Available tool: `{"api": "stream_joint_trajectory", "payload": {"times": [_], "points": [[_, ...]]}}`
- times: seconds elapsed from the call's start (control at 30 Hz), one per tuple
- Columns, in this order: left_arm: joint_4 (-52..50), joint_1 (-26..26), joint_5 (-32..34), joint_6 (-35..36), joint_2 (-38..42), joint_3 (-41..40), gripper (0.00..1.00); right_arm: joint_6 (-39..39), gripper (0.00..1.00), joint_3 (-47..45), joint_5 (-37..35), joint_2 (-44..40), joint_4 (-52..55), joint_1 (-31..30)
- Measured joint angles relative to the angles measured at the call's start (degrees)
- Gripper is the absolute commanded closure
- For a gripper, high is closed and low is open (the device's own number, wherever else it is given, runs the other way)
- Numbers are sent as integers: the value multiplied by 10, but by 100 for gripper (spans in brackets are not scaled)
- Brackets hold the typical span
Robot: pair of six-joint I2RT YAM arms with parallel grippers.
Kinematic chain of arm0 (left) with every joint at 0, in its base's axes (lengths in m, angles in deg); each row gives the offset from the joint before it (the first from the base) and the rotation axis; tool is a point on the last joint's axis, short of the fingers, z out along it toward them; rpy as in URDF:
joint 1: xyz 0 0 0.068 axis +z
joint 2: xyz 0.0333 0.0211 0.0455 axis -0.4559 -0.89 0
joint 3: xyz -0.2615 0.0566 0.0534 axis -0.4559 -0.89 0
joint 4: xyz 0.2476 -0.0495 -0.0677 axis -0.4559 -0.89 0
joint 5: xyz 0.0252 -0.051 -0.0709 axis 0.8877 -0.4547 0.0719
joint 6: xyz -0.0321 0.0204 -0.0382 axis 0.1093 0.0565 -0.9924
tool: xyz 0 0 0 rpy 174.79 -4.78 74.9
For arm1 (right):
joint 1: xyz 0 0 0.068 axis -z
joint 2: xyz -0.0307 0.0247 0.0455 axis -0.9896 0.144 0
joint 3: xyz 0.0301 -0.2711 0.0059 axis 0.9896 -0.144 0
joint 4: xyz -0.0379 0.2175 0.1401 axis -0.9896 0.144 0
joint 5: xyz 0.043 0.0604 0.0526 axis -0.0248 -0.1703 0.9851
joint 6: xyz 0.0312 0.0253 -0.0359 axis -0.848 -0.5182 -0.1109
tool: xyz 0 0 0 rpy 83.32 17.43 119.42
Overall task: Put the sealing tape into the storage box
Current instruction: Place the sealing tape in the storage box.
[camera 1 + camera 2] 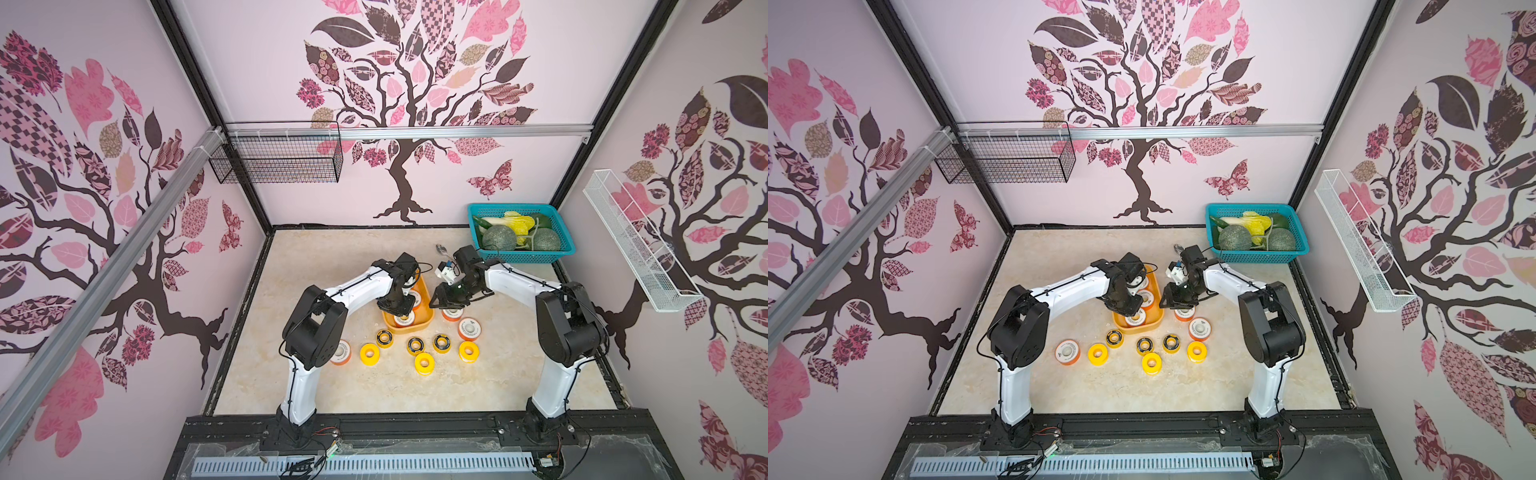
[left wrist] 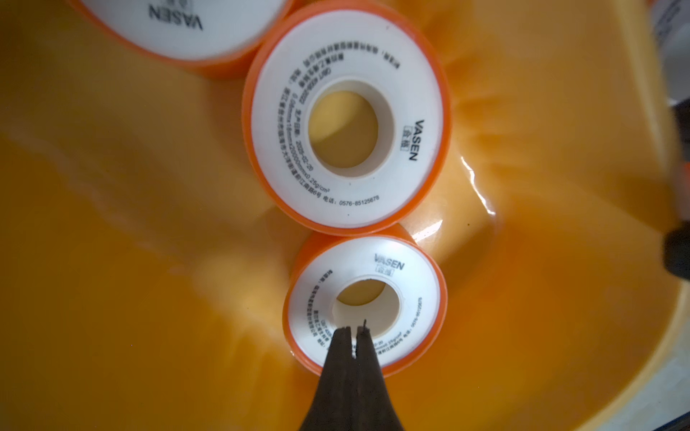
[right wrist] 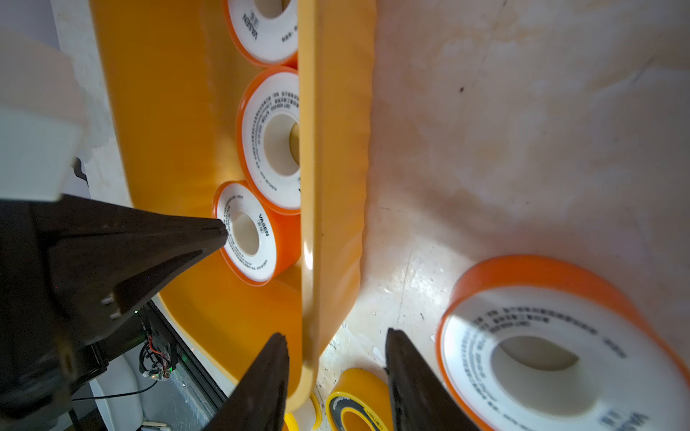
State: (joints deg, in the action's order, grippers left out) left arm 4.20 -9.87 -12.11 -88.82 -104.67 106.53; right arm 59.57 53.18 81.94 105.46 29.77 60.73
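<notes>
The storage box (image 1: 409,331) is a yellow-orange tub at mid-table. Three orange sealing tape rolls with white faces lie flat in it, among them one in the middle (image 2: 347,194) and one at the near end (image 2: 418,298). My left gripper (image 2: 354,330) hangs shut and empty just over that near-end roll, seen from the side in the right wrist view (image 3: 221,232). My right gripper (image 3: 336,337) is open, its fingers standing either side of the box wall (image 3: 336,149). An orange roll (image 3: 470,354) lies on the table just outside it.
Several loose rolls lie in front of the box: orange (image 1: 341,352), yellow (image 1: 369,354), black with yellow rings (image 1: 415,345). A teal basket (image 1: 521,257) of vegetables stands at back right, with a spoon (image 1: 441,249) beside it. Wire baskets hang on the walls (image 1: 278,162).
</notes>
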Motion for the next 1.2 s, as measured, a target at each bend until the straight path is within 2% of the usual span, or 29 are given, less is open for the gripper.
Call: {"api": "stream_joint_trajectory", "payload": {"times": [0.5, 1.2], "points": [[-1, 0, -39, -5, -44, 21, 98, 2, 55, 0, 4, 0, 0, -1], [28, 0, -77, -34, -65, 44, 97, 7, 61, 0, 14, 0, 8, -1]]}}
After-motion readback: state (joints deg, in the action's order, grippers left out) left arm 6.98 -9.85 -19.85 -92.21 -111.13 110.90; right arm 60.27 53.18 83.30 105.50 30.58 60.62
